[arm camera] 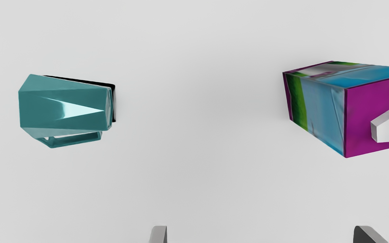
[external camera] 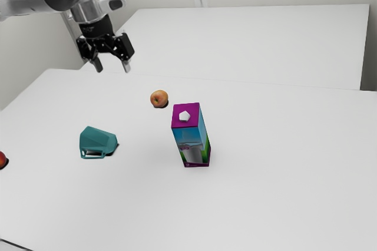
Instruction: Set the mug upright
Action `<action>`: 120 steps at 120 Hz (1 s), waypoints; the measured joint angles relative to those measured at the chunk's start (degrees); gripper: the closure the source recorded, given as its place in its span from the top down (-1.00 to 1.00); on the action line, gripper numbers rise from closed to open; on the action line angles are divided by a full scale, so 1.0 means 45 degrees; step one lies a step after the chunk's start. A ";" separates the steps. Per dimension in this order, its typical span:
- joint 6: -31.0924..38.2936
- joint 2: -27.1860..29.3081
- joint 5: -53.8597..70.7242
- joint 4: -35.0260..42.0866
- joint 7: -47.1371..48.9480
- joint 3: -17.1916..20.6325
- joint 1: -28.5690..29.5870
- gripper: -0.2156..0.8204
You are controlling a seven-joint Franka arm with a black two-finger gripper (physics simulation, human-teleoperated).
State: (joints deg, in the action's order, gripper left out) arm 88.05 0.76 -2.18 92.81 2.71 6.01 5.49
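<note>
White bench (external camera: pixel 265 198), with the mug (external camera: pixel 98 140) tipped on its side, well apart from the carton (external camera: pixel 191 136). Looked like the reach stage to me, so next it needed coming down, grabbing and turning base-down. Mug was teal, glossy, chunky-faceted, handle out sideways. Gripper (external camera: pixel 112 69) hung up high, wide open, holding nothing.

We saw bright, mostly even light on the pale bench (external camera: pixel 265 204) — white glare streaked the teal mug (arm camera: pixel 42 114), and small dark shadows edged it and the apple (external camera: pixel 159 98).
</note>
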 joint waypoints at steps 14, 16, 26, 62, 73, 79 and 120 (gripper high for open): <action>0.0071 0.0288 -0.0318 0.1100 0.0003 0.0030 0.0145 0.58; 0.0135 0.0362 -0.0361 0.1276 -0.0015 0.0030 0.0171 0.58; 0.0599 0.0521 -0.0634 0.1942 -0.0329 0.0014 0.0432 0.58; 0.2142 0.0408 -0.2605 0.3473 -0.2945 -0.0006 0.3282 0.58; 0.2439 0.0058 -0.3319 0.3745 -0.4045 -0.0007 0.4021 0.58; 0.2559 -0.0206 -0.3754 0.3834 -0.4679 -0.0016 0.4401 0.58; 0.2775 -0.1942 -0.5613 0.3902 -0.8921 -0.0018 0.6917 0.58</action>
State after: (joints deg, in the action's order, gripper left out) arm 100.54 -7.98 -27.44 110.37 -37.43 5.93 36.62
